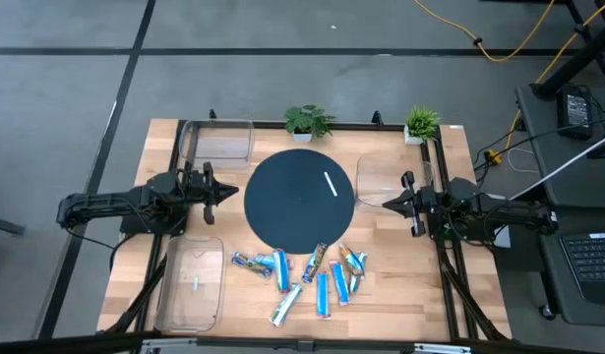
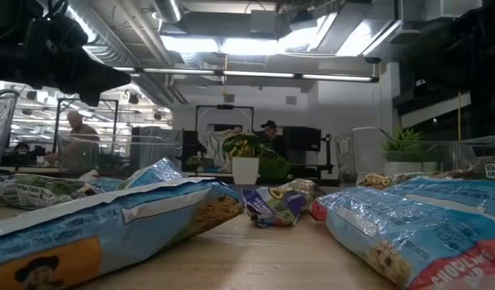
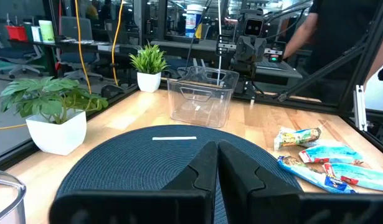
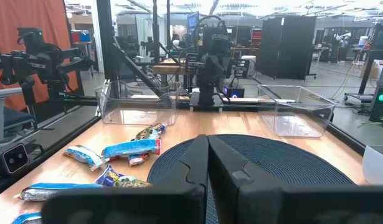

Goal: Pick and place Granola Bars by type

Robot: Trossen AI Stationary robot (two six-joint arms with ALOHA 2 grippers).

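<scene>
You've got the shiny blue foil-wrapped granola bars [image 1: 307, 277] scattered on the light wooden table [image 1: 400, 305] at lower centre of the high view, just below the round dark woven mat [image 1: 292, 202]; none sits in a bin. A few show green or brown wrappers (labels too small to read). Your left gripper [image 1: 231, 192] sits at middle left, its tip at the mat's left edge, fingers [image 3: 200, 171] pressed together, holding nothing. Your right gripper [image 1: 389, 203] is at middle right, by the mat's right edge, fingers [image 4: 194, 162] closed tight too, empty. A thin white stick-like mark [image 1: 331, 184] lies on the mat, upper right of its centre. Clear rectangular plastic bins: one upper left [image 1: 221, 141], one lower left [image 1: 192, 282], one right of the mat [image 1: 379, 177]. Two small green potted plants [image 1: 308, 122] stand along the table's top edge.
</scene>
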